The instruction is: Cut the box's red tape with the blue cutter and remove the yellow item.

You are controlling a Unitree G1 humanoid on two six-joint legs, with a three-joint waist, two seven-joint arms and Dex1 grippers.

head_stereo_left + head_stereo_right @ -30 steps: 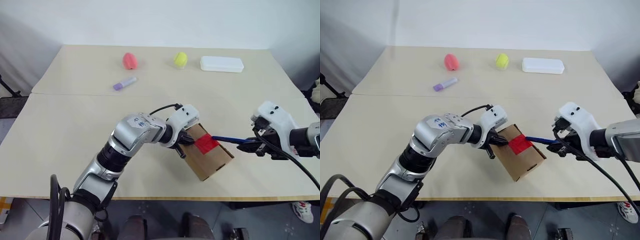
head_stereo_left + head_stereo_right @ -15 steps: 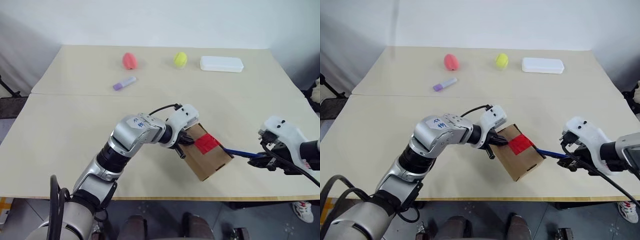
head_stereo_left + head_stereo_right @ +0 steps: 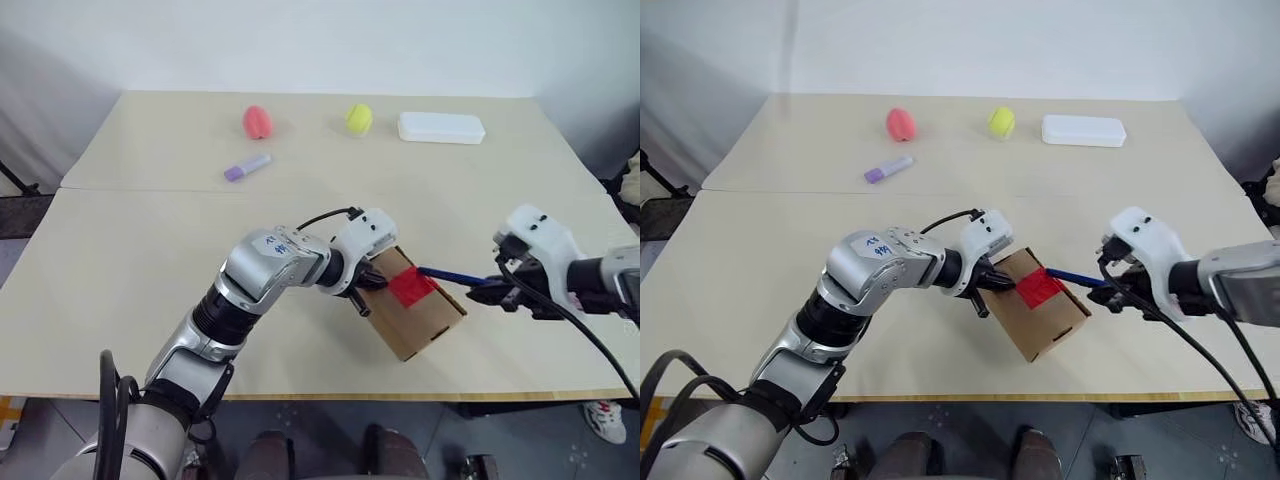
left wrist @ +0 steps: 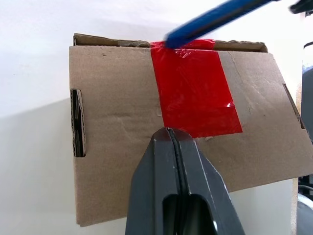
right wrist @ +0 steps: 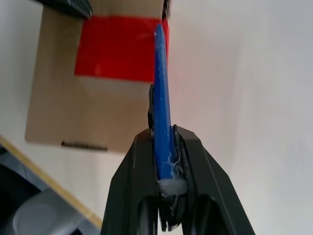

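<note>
The box [image 3: 413, 314] lies tilted near the front edge of the table [image 3: 130, 250], a little right of its middle, with the red tape [image 3: 411, 287] running across its upper face; the left claw [image 3: 372, 283] has its two fingers pressed fully together, and their tips rest on the cardboard just beside the tape's near end; in the left wrist view the closed fingertips [image 4: 168, 142] meet the face right at the edge of the red strip. The right claw [image 3: 505, 293] is clamped on the blue cutter [image 3: 452, 275], gripping it by its rear end; the cutter reaches toward the box, and its tip sits at the tape's far end, where the strip folds over the box's edge; whether the tip touches the tape cannot be told. Along the far edge of the table stand a pink egg-shaped object [image 3: 257, 121], a yellow-green ball [image 3: 358, 119] and a white case [image 3: 441, 127]; a lilac marker [image 3: 247, 167] lies a little nearer, below the pink object.
</note>
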